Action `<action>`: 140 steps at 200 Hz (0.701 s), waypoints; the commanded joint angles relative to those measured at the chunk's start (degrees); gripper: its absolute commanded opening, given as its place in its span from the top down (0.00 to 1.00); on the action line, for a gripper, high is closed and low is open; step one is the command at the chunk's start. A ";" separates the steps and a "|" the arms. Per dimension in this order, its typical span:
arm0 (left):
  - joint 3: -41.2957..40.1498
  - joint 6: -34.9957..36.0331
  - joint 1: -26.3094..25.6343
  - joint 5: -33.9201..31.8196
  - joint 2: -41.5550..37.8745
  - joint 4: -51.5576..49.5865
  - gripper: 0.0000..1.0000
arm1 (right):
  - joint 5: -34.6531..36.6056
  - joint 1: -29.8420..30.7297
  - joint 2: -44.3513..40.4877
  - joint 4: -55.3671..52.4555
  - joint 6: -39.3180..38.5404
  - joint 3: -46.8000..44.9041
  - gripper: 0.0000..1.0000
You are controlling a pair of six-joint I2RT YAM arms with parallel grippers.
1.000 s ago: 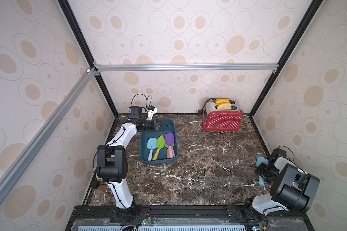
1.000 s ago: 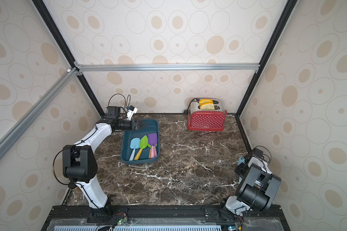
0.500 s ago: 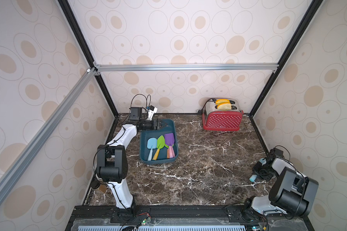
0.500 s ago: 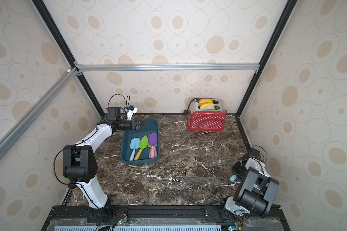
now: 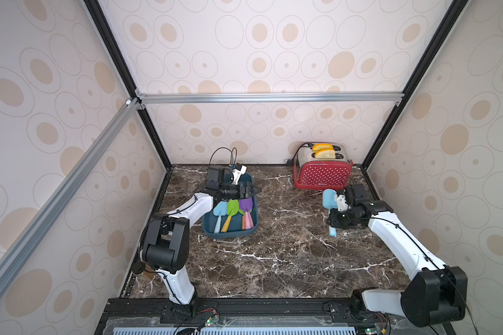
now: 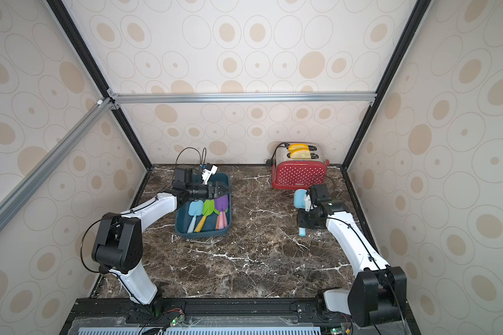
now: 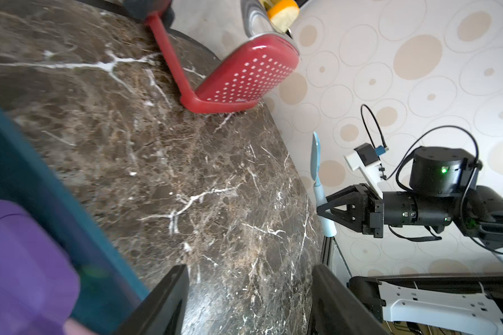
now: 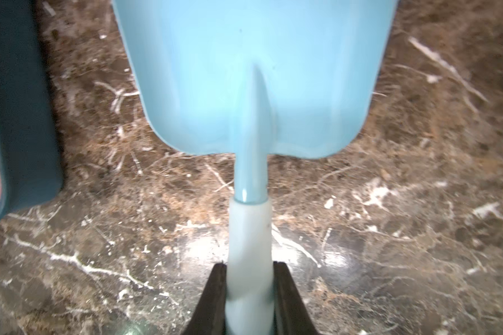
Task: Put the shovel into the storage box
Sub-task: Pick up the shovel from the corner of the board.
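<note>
Shovel (image 5: pixel 328 199) is roughly level, blade toward the back, its handle pinched in the right gripper (image 5: pixel 333 219), while the box (image 5: pixel 230 235) lies well off leftward, under the spread left gripper (image 5: pixel 251 190).

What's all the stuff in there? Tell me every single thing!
Held shovel: one, light blue, up off the table in front of the toaster.
Storage box: one, dark teal, left side of the table, toward the back.
Boxed shovels: five showing, blue, green, purple, lying in the storage box.
Toaster: one, red with white dots, back of the table.
Bread slices: two, yellow, poking out of the toaster.
Table: one, dark brown marble.
Left tool: one, black, open and empty, over the storage box's far end.
Right tool: one, black, shut on the held shovel's handle.
</note>
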 commanded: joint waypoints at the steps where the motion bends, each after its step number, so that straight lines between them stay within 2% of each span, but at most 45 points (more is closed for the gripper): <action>1: -0.15 -3.73 -3.05 -2.47 -4.62 6.40 0.30 | -0.29 6.00 3.74 -3.80 -2.77 4.52 1.00; 26: -0.09 -2.93 -6.71 -5.57 -6.19 6.13 0.30 | 0.30 12.22 7.01 -5.01 -4.24 9.41 1.00; 68: 0.98 -0.66 -10.91 -9.83 -4.18 2.76 0.31 | 3.65 20.19 9.90 -7.07 -5.05 15.64 1.00; 140: -0.52 -2.96 -12.61 -10.65 -1.74 5.49 0.35 | 5.04 25.11 10.55 -7.30 -4.21 18.51 1.00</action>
